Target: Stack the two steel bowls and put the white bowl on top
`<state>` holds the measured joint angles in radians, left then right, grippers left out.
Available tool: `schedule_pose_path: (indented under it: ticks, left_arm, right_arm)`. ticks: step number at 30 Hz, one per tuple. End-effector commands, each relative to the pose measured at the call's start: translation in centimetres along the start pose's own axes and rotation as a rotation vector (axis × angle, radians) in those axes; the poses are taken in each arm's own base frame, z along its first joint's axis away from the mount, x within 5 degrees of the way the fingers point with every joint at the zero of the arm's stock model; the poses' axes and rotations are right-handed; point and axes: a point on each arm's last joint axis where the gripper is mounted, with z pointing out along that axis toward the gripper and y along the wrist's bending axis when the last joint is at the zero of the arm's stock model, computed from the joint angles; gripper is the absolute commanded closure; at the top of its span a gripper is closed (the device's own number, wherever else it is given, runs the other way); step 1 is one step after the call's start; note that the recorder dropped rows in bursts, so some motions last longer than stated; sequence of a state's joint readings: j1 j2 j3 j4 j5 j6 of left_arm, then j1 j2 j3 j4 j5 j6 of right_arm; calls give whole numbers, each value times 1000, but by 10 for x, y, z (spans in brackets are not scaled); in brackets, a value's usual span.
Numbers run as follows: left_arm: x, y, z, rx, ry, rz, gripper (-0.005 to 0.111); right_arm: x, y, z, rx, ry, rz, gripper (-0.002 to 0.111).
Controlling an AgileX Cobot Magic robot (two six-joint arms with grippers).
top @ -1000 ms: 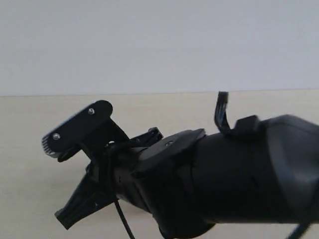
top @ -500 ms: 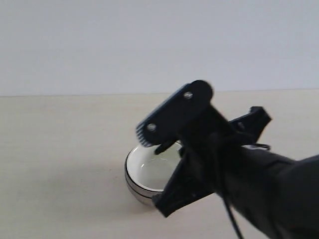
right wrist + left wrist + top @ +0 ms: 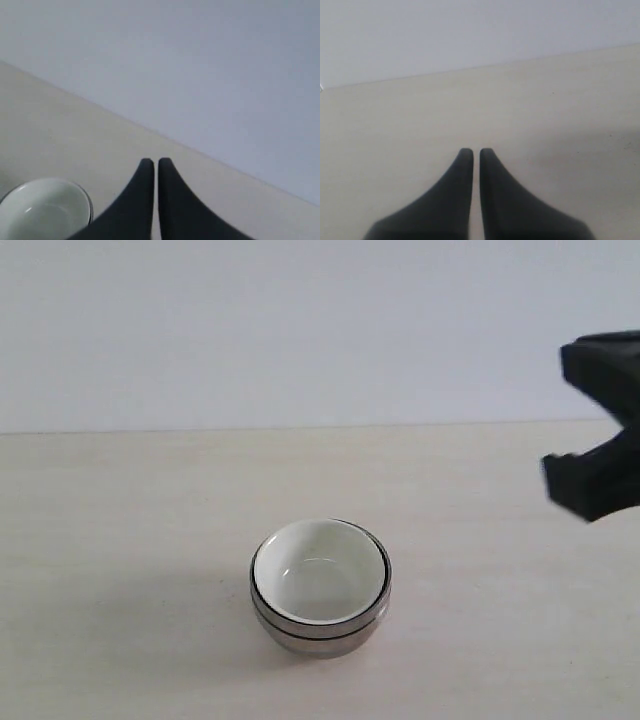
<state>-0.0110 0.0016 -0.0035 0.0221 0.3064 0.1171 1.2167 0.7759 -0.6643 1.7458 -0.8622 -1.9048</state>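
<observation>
Pale wood-look desk (image 3: 120, 540), plain grey wall (image 3: 300, 330); white bowl (image 3: 318, 575) sits mouth-up nested in the steel bowls (image 3: 320, 633), both sets of jaws pressed together, empty

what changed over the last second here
The right arm swung away to the right of the exterior view, uncovering the stack; only its dark end shows at the edge. Nothing visibly grasped or released. The white bowl stays nested in the steel bowls, same spot; the right claw is shut and empty.
</observation>
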Motion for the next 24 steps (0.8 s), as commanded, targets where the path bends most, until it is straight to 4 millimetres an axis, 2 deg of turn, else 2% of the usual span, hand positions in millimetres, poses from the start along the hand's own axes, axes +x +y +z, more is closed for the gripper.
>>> schedule_pose_path:
  ticks: [1,5,10,19,24]
  left_arm:
    - [1,0,0,2,2,-6,103]
    - [1,0,0,2,2,-6,103]
    - [1,0,0,2,2,-6,103]
    - [1,0,0,2,2,-6,103]
    - [1,0,0,2,2,-6,103]
  right_arm:
    - [-4,-29,-22,55,-62,44,108]
    - [-3,-50,-36,108,-93,107,108]
    - [-2,-70,-54,128,-147,83,108]
    - [6,-105,-86,129,-273,231,108]
    - [6,-116,-103,57,-391,273,108]
